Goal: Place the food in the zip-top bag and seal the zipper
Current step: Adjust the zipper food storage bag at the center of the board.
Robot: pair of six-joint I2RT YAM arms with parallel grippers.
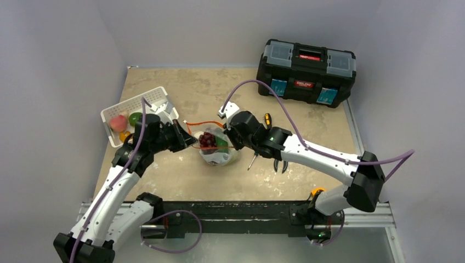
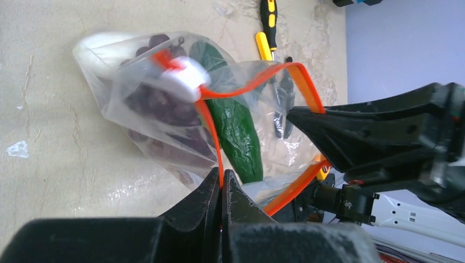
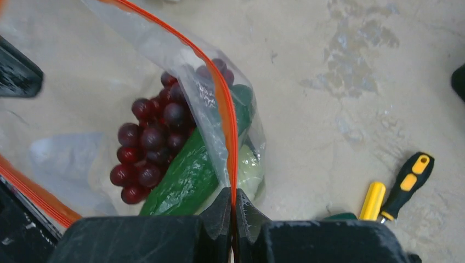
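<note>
The clear zip-top bag (image 1: pixel 219 156) lies mid-table, its mouth held open between both grippers. My left gripper (image 2: pixel 222 178) is shut on the orange-red zipper (image 2: pixel 210 129) at the bag's left lip. The right gripper (image 3: pixel 233 197) is shut on the zipper (image 3: pixel 227 120) at the opposite lip. Inside the bag lie dark red grapes (image 3: pixel 145 142), a green cucumber (image 3: pixel 186 175) and a pale cabbage (image 3: pixel 249 170). A pink peach (image 1: pixel 117 121) and a green round fruit (image 1: pixel 135 117) sit in the white basket (image 1: pixel 159 98).
A black toolbox (image 1: pixel 306 71) stands at the back right. Screwdrivers (image 3: pixel 406 183) and pliers (image 1: pixel 281 164) lie on the table right of the bag, under the right arm. The basket is behind the left arm, at the table's left edge.
</note>
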